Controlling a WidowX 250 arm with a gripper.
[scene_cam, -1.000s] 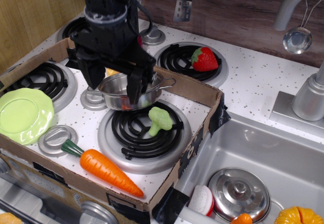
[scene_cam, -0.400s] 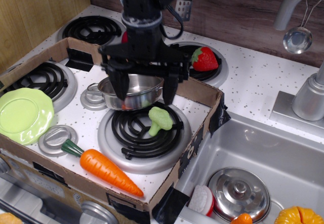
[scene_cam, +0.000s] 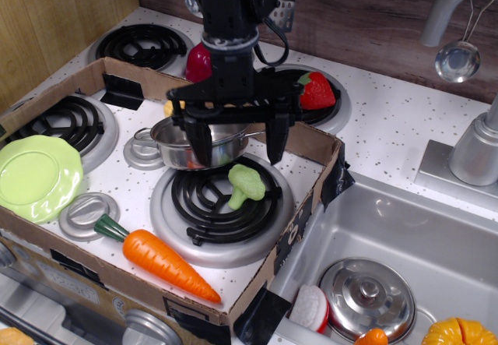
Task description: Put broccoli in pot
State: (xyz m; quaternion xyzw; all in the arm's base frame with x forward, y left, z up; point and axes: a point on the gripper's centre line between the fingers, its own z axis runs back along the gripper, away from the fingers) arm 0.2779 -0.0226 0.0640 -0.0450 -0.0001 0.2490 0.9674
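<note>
The light-green broccoli [scene_cam: 244, 184] lies on the front right burner [scene_cam: 222, 205] inside the cardboard tray. The shiny steel pot [scene_cam: 194, 144] sits at the back edge of that burner, just left of and behind the broccoli. My black gripper [scene_cam: 238, 153] hangs wide open above the pot and broccoli. One finger [scene_cam: 200, 140] is in front of the pot and the other finger [scene_cam: 275, 139] is to the right of it. It holds nothing.
An orange carrot [scene_cam: 159, 262] lies at the tray's front. A pale green plate [scene_cam: 37, 177] sits at the left. A strawberry [scene_cam: 315, 90] rests on the back right burner. The cardboard wall [scene_cam: 310, 144] edges the tray. The sink at right holds a steel lid [scene_cam: 369, 298].
My gripper has swung from above the left of the pot to the right, toward the broccoli, and has opened wider. The pot, broccoli and other items have not moved.
</note>
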